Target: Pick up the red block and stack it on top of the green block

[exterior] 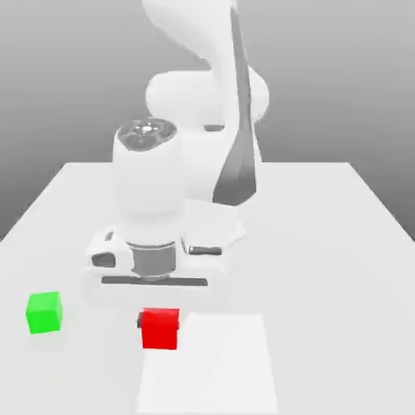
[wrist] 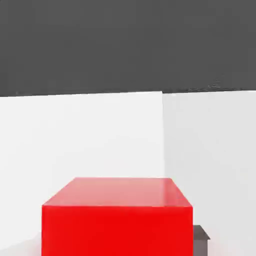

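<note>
While the small red cube [exterior: 160, 328] is straddled for grasping, the gripper's [exterior: 160, 312] closure cannot be told; the green cube [exterior: 44, 313] awaits stacking.

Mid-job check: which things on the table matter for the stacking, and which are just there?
Belongs to the job:
red block, under the claw
green block, apart from it toward the exterior view's left

Just there:
white table
paler square patch on the table by the red block
</note>
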{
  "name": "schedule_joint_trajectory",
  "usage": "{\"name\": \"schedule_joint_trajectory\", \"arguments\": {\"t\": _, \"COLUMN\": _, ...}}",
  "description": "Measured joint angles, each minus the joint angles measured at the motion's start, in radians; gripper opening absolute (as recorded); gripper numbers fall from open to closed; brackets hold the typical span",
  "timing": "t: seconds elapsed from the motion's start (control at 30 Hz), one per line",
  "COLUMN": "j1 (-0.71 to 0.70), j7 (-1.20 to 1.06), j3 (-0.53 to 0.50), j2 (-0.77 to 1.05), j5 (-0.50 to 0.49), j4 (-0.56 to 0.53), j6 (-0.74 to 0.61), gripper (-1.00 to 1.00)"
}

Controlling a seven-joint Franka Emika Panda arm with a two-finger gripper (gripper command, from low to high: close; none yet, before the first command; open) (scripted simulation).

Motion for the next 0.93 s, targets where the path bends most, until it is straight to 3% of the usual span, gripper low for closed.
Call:
{"name": "schedule_joint_trajectory", "arguments": {"t": 0.5, "j1": -0.355, "j7": 0.059, "j3": -0.169, "j2": -0.08, "j5": -0.007, "j4": -0.011, "j6": -0.07, "gripper": -1.0}}
{"name": "schedule_joint_trajectory", "arguments": {"t": 0.57, "j1": -0.419, "j7": 0.043, "j3": -0.135, "j2": -0.052, "j5": 0.017, "j4": -0.007, "j6": -0.045, "gripper": -1.0}}
{"name": "schedule_joint_trajectory", "arguments": {"t": 0.8, "j1": -0.396, "j7": -0.032, "j3": -0.068, "j2": 0.089, "j5": 0.12, "j4": -0.001, "j6": 0.082, "gripper": -1.0}}
{"name": "schedule_joint_trajectory", "arguments": {"t": 0.83, "j1": -0.402, "j7": -0.042, "j3": -0.06, "j2": 0.109, "j5": 0.135, "j4": -0.001, "j6": 0.1, "gripper": 1.0}}
{"name": "schedule_joint_trajectory", "arguments": {"t": 0.93, "j1": -0.402, "j7": -0.042, "j3": -0.06, "j2": 0.109, "j5": 0.135, "j4": -0.001, "j6": 0.1, "gripper": 1.0}}
